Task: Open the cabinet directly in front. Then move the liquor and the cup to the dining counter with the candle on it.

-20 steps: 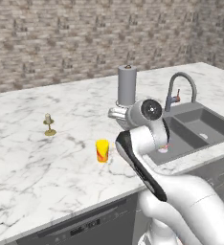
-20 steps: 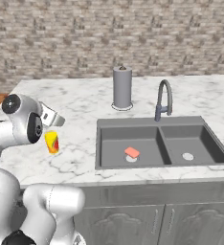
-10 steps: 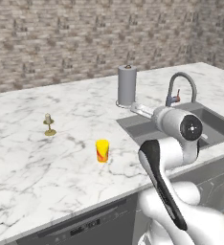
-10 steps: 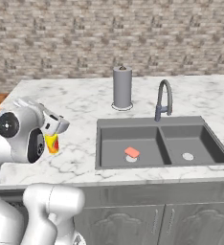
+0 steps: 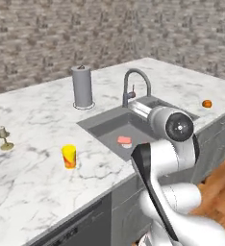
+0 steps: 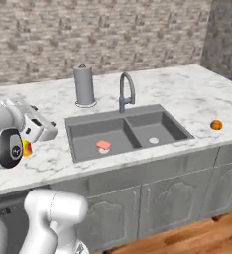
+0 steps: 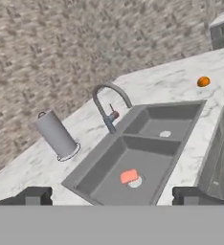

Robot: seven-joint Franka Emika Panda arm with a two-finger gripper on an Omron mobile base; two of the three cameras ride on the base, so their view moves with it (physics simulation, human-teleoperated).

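Marble dining counter (image 5: 32, 144), white with grey veins, carrying small yellow tapered cup (image 5: 68, 156) with red mark, legible writing nowhere. Cream candle on flared stand (image 5: 4, 138) well left of cup. Grey upright cylinder (image 5: 82, 87) behind dark double sink (image 6: 83, 141). Two-finger gripper (image 7: 111, 195) empty, fingers spread wide above sink.

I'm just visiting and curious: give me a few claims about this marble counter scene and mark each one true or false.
1. The small bright yellow cup stands upright on the white marble dining counter. True.
2. The cream candle lies inside the grey sink. False: it stands on the counter, far from the sink.
3. A pink sponge lies in the sink's left basin in the right base view. True.
4. The pincer clamps the grey upright cylinder. False: it is open, holding nothing.
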